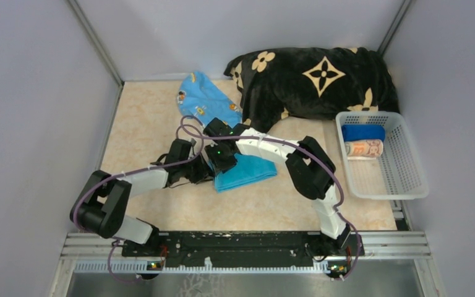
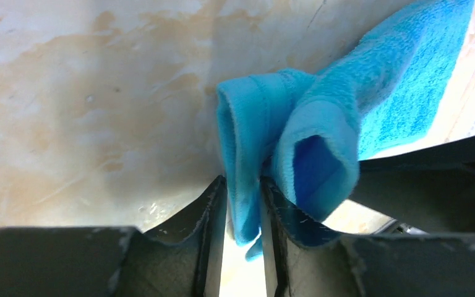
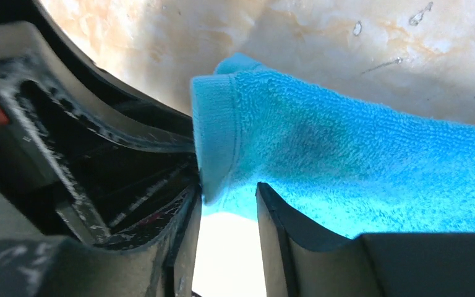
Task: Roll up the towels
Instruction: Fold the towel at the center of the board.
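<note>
The turquoise towel (image 1: pixel 250 171) is laid on the table (image 1: pixel 142 124); its folded edge is pinched by the left gripper (image 2: pixel 243 207); the right gripper (image 3: pixel 227 207) is held slightly open against the hem, nothing clamped.

The tabletop (image 1: pixel 142 130) is pale, with a cream and light brown stone look. A turquoise towel (image 1: pixel 250 173) lies near the middle of the frame, and most of it is flat on the top. A light blue towel (image 1: pixel 204 99) with small orange pictures lies crumpled at the upper middle. A big black blanket (image 1: pixel 315 77) with tan flowers lies bunched up at the upper right, just beside that towel. A white basket (image 1: pixel 388 193) stands at the right side, below the blanket.
</note>
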{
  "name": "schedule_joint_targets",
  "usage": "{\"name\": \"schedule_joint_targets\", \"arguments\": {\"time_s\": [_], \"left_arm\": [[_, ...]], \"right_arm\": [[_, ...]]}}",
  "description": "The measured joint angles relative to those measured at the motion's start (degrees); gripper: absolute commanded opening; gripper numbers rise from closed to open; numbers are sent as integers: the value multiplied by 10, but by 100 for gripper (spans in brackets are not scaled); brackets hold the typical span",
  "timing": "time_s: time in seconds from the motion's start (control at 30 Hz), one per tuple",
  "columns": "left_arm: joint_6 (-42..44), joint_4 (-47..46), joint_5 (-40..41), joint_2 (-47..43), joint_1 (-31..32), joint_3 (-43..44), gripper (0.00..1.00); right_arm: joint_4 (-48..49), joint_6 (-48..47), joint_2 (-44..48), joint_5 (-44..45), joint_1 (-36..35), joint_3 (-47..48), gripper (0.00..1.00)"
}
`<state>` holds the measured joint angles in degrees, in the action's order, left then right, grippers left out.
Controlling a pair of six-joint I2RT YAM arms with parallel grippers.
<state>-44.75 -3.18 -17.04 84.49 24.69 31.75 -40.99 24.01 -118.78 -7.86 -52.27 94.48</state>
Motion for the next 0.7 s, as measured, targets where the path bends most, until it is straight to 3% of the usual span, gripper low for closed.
{"name": "schedule_joint_targets", "arguments": {"time_s": [0.17,0.3,0.5,0.7], "left_arm": [[-3,37,37,-53,1,-20,46],[-2,97,80,-111,1,-31,51],[8,175,122,-200,5,-19,52],[9,181,111,-172,63,78,51]], "right_arm": [[6,-9,38,4,-1,-36,49],[39,-14,143,0,17,-119,50],[196,7,360,-94,159,-340,52],[344,50,390,-199,266,-483,52]]}}
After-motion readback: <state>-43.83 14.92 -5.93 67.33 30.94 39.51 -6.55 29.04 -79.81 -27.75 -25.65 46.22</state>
